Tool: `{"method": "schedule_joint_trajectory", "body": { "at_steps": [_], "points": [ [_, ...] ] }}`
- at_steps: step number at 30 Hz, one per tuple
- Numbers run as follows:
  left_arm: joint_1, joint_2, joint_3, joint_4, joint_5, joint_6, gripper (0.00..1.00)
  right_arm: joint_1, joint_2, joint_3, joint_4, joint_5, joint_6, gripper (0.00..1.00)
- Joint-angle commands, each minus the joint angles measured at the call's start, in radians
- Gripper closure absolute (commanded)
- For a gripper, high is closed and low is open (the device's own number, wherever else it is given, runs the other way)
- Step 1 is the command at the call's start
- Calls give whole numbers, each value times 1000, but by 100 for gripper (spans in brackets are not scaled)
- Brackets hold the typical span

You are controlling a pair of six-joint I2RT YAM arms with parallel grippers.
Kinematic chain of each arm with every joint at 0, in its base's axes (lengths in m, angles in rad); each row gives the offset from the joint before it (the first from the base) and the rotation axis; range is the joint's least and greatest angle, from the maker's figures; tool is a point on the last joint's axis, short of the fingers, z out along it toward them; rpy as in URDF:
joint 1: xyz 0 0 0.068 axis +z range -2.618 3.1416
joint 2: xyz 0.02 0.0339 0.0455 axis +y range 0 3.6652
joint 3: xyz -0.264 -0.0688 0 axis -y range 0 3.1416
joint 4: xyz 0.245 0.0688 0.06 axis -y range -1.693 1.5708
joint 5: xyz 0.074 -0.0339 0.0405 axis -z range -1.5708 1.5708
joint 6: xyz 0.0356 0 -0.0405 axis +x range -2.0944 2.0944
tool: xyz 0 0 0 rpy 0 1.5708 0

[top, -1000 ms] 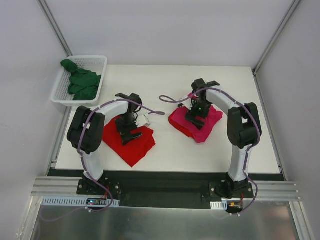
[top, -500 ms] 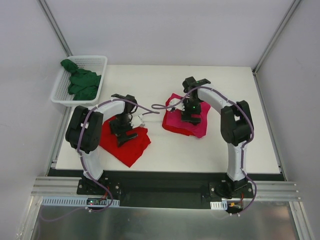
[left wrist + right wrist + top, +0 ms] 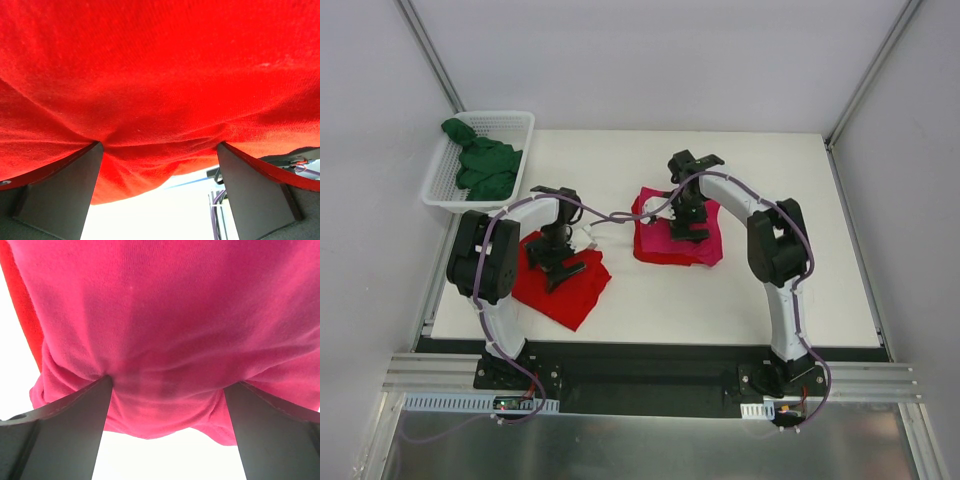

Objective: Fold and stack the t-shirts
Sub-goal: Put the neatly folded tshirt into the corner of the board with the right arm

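Note:
The bright red t-shirt (image 3: 570, 292) lies folded on the table at the left. My left gripper (image 3: 558, 258) presses down on it with jaws spread wide. In the left wrist view the red cloth (image 3: 160, 75) fills the frame beyond the gripper (image 3: 159, 146). The magenta-pink t-shirt (image 3: 665, 245) lies folded at the table's middle. My right gripper (image 3: 685, 222) presses on it, jaws wide. Pink cloth (image 3: 165, 315) bunches between the fingers of the right gripper (image 3: 167, 380), with a red strip (image 3: 22, 315) at the left edge. The dark green t-shirt (image 3: 485, 165) lies crumpled in the basket.
The white mesh basket (image 3: 515, 118) stands at the table's far left corner. A purple cable (image 3: 610, 215) hangs between the two arms above the gap between the shirts. White walls and metal posts close in the table on three sides.
Both grippers slid left with their shirts under them. The magenta shirt moved from the right of centre toward the red shirt, and the red shirt shifted left.

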Motion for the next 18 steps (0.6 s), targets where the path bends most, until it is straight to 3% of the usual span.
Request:
{"method": "schedule_joint_trajectory", "body": {
  "at_steps": [1, 18],
  "points": [
    [17, 6, -5, -39, -23, -20, 1, 28, 32, 73, -40, -63, -3, 4],
    [26, 35, 58, -66, -5, -39, 1, 67, 6, 102, -36, -102, 180, 4]
  ]
}}
